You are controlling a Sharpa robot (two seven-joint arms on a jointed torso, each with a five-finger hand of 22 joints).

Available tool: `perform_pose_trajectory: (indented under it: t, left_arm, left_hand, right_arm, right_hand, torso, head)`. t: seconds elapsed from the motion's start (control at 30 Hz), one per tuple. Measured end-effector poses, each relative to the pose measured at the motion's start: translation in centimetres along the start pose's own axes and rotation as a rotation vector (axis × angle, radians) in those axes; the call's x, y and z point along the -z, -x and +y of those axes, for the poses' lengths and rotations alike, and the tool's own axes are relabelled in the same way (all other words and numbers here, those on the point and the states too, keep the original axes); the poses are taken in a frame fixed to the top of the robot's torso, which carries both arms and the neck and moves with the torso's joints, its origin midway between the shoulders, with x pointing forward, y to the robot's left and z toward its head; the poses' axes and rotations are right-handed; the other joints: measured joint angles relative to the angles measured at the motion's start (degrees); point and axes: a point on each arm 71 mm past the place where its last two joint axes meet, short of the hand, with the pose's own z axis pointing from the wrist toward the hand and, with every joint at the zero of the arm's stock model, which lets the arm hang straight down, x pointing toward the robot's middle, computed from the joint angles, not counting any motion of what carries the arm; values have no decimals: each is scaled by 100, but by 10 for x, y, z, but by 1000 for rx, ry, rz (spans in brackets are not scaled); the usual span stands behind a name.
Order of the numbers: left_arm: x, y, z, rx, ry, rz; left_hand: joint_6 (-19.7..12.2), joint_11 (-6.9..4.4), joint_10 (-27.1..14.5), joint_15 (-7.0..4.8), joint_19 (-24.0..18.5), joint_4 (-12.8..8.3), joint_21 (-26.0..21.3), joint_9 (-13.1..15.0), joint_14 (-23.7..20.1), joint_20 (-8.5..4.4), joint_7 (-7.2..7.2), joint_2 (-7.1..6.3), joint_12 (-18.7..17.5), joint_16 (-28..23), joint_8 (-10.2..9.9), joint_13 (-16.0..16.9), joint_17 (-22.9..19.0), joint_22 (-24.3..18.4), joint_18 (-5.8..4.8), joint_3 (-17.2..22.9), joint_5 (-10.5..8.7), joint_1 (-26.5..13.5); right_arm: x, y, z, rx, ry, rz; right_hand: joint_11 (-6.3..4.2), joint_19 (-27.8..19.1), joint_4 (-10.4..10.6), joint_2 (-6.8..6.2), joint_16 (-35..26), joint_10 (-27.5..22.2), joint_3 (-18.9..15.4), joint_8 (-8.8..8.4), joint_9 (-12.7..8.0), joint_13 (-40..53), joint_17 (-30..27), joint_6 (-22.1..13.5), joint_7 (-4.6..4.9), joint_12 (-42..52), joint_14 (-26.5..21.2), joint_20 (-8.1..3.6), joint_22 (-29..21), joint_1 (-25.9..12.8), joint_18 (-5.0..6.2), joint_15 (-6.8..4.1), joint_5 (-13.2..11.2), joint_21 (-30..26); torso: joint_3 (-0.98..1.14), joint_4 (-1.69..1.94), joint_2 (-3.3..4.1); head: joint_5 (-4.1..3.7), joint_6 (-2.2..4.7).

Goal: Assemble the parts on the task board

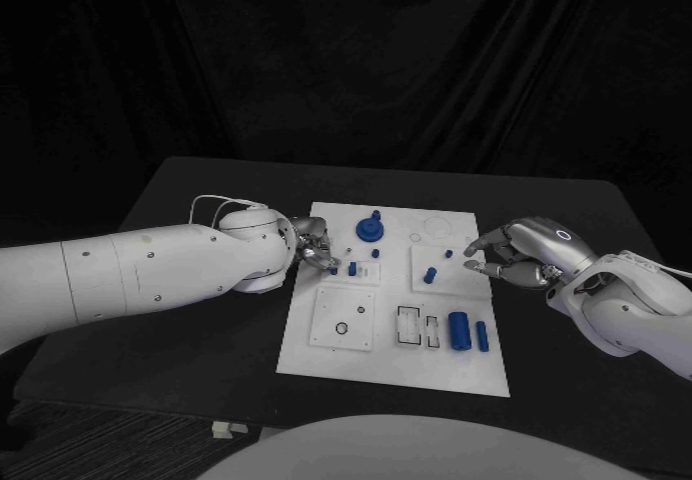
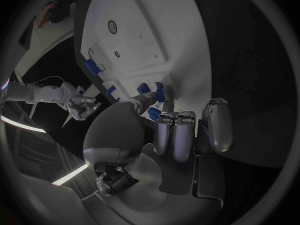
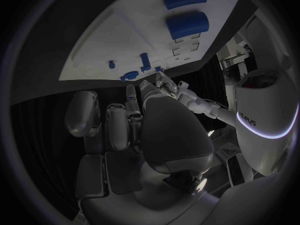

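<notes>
Now your left hand (image 1: 315,256) pinches a small blue part (image 1: 333,267) at the task board (image 1: 361,355) edge, probably to seat it, while your right hand (image 1: 519,255) waits with spread fingers

head camera looking down, wrist cameras close, sharing task board (image 1: 392,330)

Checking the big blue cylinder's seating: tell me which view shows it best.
The head view: the big blue cylinder lies whole and unblocked near the task board's front edge. The right wrist view shows it bent, near the rim. The left wrist view leaves it unclear.
</notes>
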Motion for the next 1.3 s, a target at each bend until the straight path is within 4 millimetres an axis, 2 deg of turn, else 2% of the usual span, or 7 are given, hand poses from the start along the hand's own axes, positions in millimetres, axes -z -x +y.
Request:
perform_pose_trajectory:
  t: [0.7, 0.73, 0.8, 0.93, 1.0, 1.17, 1.3]
  left_arm:
    - [1, -3, -1, -27, 0, 15]
    - [1, -3, -1, -27, 0, 15]
    - [1, -3, -1, -27, 2, 15]
    - [1, -5, 0, -29, 4, 19]
    - [1, -5, 0, -29, 4, 18]
    - [1, -5, 1, -29, 3, 18]
    - [1, -5, 1, -28, 3, 17]
  left_hand:
    - [22, 0, 0, 0, 0, 32, -23, -8, 0, 0, -21, 7, 0, 0, 0, 0, 0, 0, 0, -64, 0, -38]
    - [31, 0, 0, 0, 0, 75, -23, -27, 0, 0, -29, 54, 0, 0, -2, 0, 0, 0, 0, -111, -103, -85]
    - [56, 0, 0, 0, 0, 155, -49, -72, 0, 0, -28, 119, 0, 0, -24, 0, 0, 0, 0, -251, -445, -151]
    - [110, 0, 0, 21, 0, 473, -51, -208, 21, 0, -2, 118, 0, 0, -104, 3, 0, 0, 0, -648, -886, -458]
    - [111, 39, -3, 42, 0, 630, -67, -273, 0, 0, 11, 127, 0, 0, -148, 5, 0, 0, 1, -839, -1038, -598]
    - [132, 40, -1, 47, -20, 1139, -82, -472, 6, 20, 31, 200, 0, 0, -245, 4, 0, 0, 0, -1423, -1368, -996]
    - [152, 79, -2, 83, -20, 1264, -112, -522, 0, 20, 51, 311, 0, 0, -266, 4, 0, 0, 0, -1707, -1423, -1199]
  right_arm:
    - [1, -2, 0, -2, -2, 6]
    - [1, -3, 0, -3, -2, 7]
    - [1, -3, 0, -4, -2, 8]
    - [1, -4, 0, -4, -3, 9]
    - [1, -4, 0, -4, -3, 9]
    - [2, -4, 0, -5, -4, 10]
    - [2, -5, -1, -5, -5, 11]
  right_hand:
    - [0, 0, -16, 0, 0, 0, 16, 0, 0, 0, 0, 0, 0, 0, 0, 0, 1, 0, 0, 0, 46, -28]
    - [0, 0, -16, 0, 0, 0, 16, 0, 0, 0, 0, 0, 0, 0, 0, 0, 1, 0, 0, 0, 46, -28]
    - [0, 0, -16, 0, 0, 0, 16, 0, 0, 0, 0, 0, 0, 0, 0, 0, 0, 0, 0, 0, 46, -28]
    - [0, 0, -31, 0, -23, 0, 31, 0, 0, 0, 0, 0, 0, 0, 0, 0, 0, 0, 0, 0, 68, -28]
    - [0, 0, -31, 0, -24, 0, 31, 0, 0, 0, 0, 0, 0, 0, 0, 0, 0, 0, 0, 0, 92, -28]
    - [0, 0, -48, 19, -23, 0, 48, -24, 0, 0, 0, 13, -13, 0, 0, 0, 0, 19, -1, 0, 139, -28]
    - [0, 0, -64, 39, -23, 0, 64, -24, -5, 1, 0, 21, -21, 0, 0, 0, -1, 39, 0, 0, 207, -28]
  torso:
    - [3, -13, -9]
    - [3, -12, -9]
    - [4, -11, -9]
    - [4, -10, -8]
    - [4, -10, -7]
    - [1, -10, -5]
    - [1, -10, -3]
  head:
    - [-7, 0]
    - [-7, 0]
    - [-7, 0]
    - [-11, 0]
    - [-12, 0]
    - [-15, 0]
    - [-15, 0]
